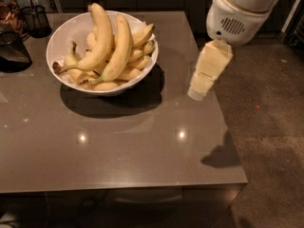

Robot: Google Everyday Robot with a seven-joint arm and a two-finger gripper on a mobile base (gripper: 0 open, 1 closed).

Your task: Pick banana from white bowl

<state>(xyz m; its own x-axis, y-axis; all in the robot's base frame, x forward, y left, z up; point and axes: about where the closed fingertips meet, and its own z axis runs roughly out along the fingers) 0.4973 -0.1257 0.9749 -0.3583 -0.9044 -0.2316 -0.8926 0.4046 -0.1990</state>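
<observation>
The white bowl (66, 32) stands at the far left part of the grey table (142, 146), piled with bananas. The banana (119, 46), long and gently curved with a greenish stem, lies on top at the right of the pile. A more strongly curved long banana (100, 37) with a brown stem lies beside it on the left. Short bananas (140, 36) lie under them. My gripper (198, 92) hangs from the white arm (232, 23), pointing down over the table's right part, to the right of the bowl and apart from it.
A dark cup (13, 51) and a wire mesh holder (35, 19) stand at the table's far left corner. The table's right edge (228, 137) runs close below the gripper, with bare floor (270, 127) beyond it.
</observation>
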